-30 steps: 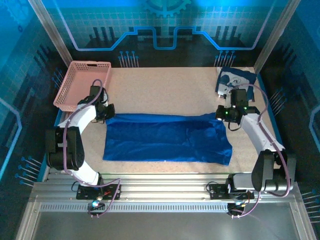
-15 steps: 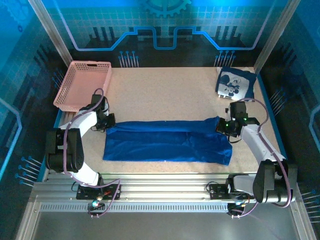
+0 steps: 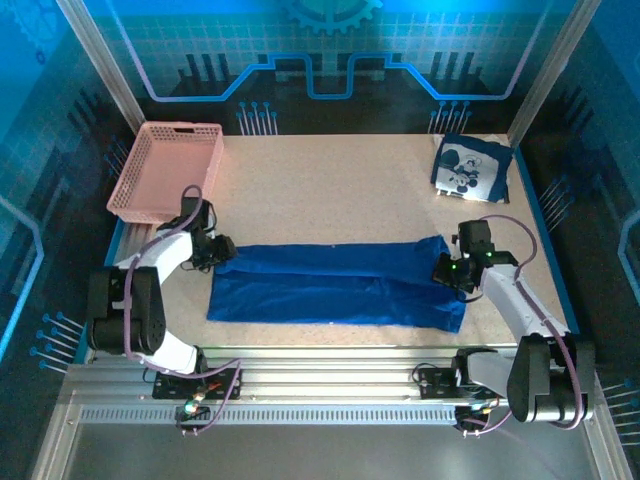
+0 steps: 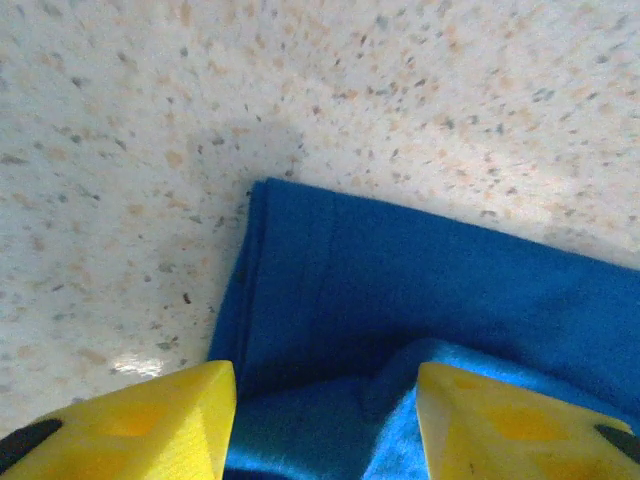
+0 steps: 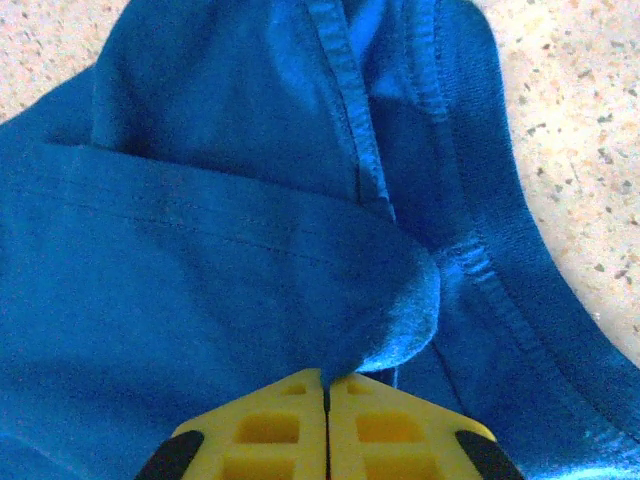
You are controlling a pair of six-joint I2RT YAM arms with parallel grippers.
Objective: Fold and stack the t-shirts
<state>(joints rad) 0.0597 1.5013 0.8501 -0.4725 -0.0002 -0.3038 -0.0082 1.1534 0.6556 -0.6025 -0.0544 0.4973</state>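
Arm bases (image 3: 190, 380) sit bolted along the 6 o'clock edge of the speckled counter (image 3: 330, 185), one toward 7 o'clock and one toward 5 o'clock.

Just beyond them, across the near middle of the counter, lies the flat t-shirt (image 3: 335, 285). It is royal-blue cloth folded into a long band that runs from 9 o'clock to 3 o'clock. Its far layer laps over the near one, and no print faces up.

The left tool (image 3: 222, 257) sits at the far corner of the band's 9 o'clock end. In the left wrist view its yellow fingers (image 4: 165, 420) stand wide apart, so it is open. The folded corner of the cloth lies flat on the counter between and ahead of them, and neither finger clamps it.

The right tool (image 3: 448, 276) is at the band's 3 o'clock end, over the middle of that end. In the right wrist view its yellow fingers (image 5: 265, 430) are pressed together. A raised fold of the blue cloth, with a stitched hem beside it, runs straight into their tips, so this tool grips the flat t-shirt.

Farther back, a pink lattice basket (image 3: 165, 170) stands at the 10 o'clock corner. At 1 o'clock lies the printed t-shirt (image 3: 470, 168), folded into a small square with its white-and-black cartoon facing up, well apart from the flat t-shirt.
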